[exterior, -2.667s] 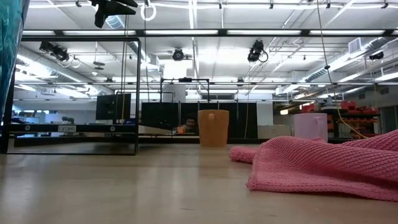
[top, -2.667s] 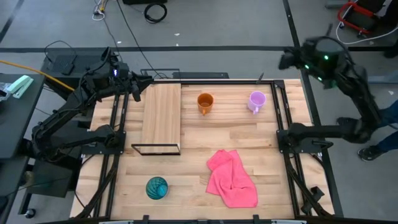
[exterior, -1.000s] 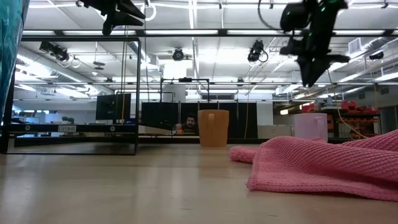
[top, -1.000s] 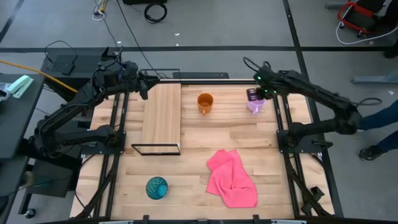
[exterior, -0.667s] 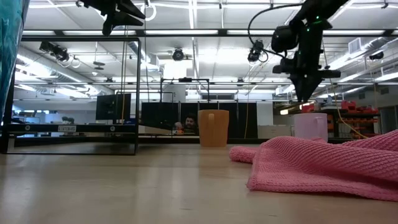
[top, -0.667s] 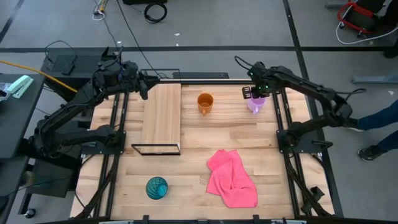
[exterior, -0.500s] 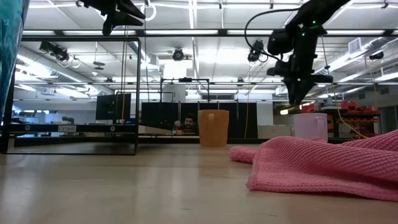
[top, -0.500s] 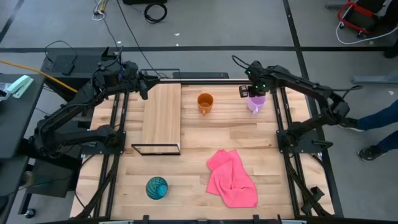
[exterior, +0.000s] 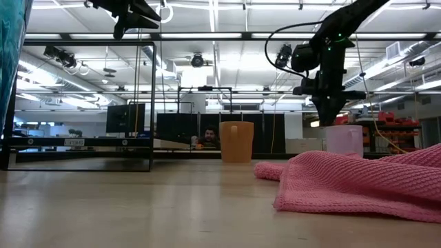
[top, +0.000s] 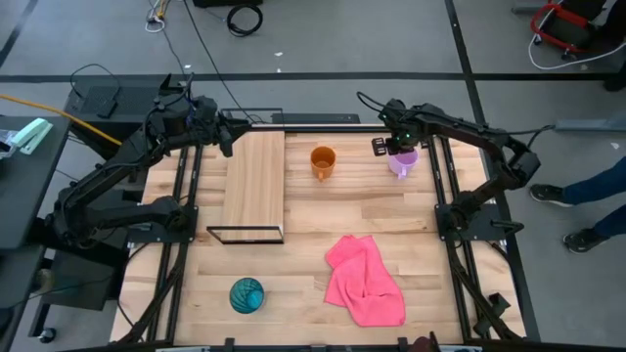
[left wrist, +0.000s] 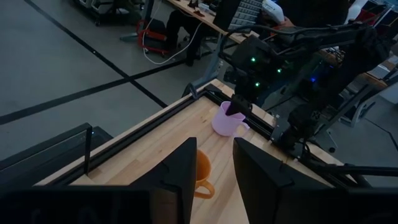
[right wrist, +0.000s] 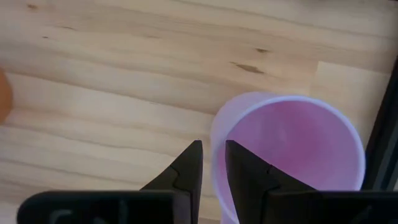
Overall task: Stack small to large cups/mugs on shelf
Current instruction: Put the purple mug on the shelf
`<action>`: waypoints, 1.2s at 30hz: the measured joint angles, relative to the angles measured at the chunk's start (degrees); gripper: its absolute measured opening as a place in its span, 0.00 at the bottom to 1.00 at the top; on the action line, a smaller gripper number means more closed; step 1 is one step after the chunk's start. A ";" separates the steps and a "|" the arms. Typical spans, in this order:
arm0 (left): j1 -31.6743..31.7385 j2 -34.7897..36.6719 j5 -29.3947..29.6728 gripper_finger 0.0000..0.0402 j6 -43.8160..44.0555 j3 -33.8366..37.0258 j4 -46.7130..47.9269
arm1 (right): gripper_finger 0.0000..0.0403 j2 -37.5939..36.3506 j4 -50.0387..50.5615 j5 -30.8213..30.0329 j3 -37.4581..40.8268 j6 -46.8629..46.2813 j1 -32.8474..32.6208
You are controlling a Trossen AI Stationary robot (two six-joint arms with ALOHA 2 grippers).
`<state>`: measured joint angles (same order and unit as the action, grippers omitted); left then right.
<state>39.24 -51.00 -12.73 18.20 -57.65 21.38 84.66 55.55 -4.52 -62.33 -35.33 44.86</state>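
Filling mid-frame in the high view, the wooden table (top: 323, 210) sits on grey floor. The shelf (top: 254, 183) runs lengthwise top to bottom, left of centre. The right gripper (top: 388, 147), fingers narrowly parted and empty, straddles the purple mug (top: 403, 163) rim, upper right. The left gripper (top: 223, 137), slightly open, hangs upper left.

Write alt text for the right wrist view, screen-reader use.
Looking straight down, the right pincer hangs with its two dark fingers slightly parted over the rim of a pale purple plastic mug, which stands upright and empty on the light wooden tabletop. One finger sits outside the mug's wall, the other over its edge; whether they touch it is unclear.
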 joint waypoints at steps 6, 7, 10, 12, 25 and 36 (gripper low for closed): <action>-0.02 0.00 0.00 0.28 0.00 0.00 -0.01 | 0.19 0.27 0.08 -1.46 0.00 -0.01 0.02; 0.00 0.00 0.00 0.28 0.02 0.00 -0.02 | 0.19 0.54 0.25 -1.44 0.00 -0.02 0.02; -0.01 0.00 0.00 0.28 0.02 0.00 -0.02 | 0.19 1.81 0.94 -1.42 0.00 -0.02 0.02; -0.02 0.00 0.00 0.28 0.02 0.00 -0.01 | 0.19 2.87 1.18 -1.44 0.00 0.26 -0.02; -0.02 0.00 0.00 0.28 0.04 0.00 0.42 | 0.06 3.50 0.94 -1.50 0.00 1.16 0.00; -0.02 0.00 0.00 0.27 0.11 0.00 0.41 | 0.02 2.44 1.36 1.65 -0.60 3.77 -1.05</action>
<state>39.22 -51.00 -12.73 18.31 -57.65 21.79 87.11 56.91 -2.87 -62.93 -31.56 43.81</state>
